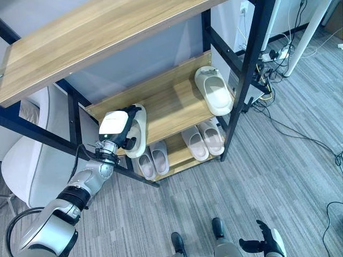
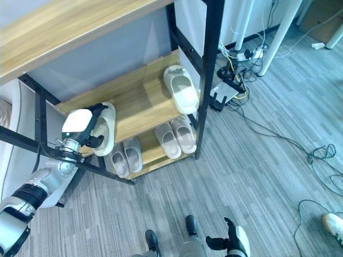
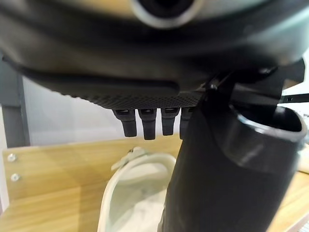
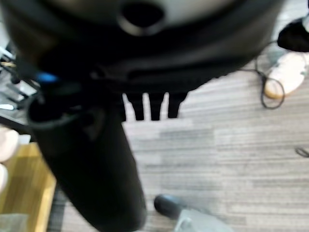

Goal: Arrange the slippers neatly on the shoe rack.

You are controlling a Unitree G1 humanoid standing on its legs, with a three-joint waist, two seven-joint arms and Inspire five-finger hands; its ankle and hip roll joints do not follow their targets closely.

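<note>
Grey carpet (image 1: 225,187) is spreading under the shoe rack (image 1: 177,101), where the left hand (image 1: 119,128) is reaching for a cream slipper (image 1: 140,134) at the middle shelf's left end, apparently to pair with its mate (image 1: 214,91); right hand (image 1: 265,243) is hanging relaxed.

This looks like an office or lab room. It has grey carpet floor (image 1: 278,176), a power strip with many wires (image 1: 273,54), white desk legs (image 1: 308,35), and a white chair (image 1: 29,166).
</note>
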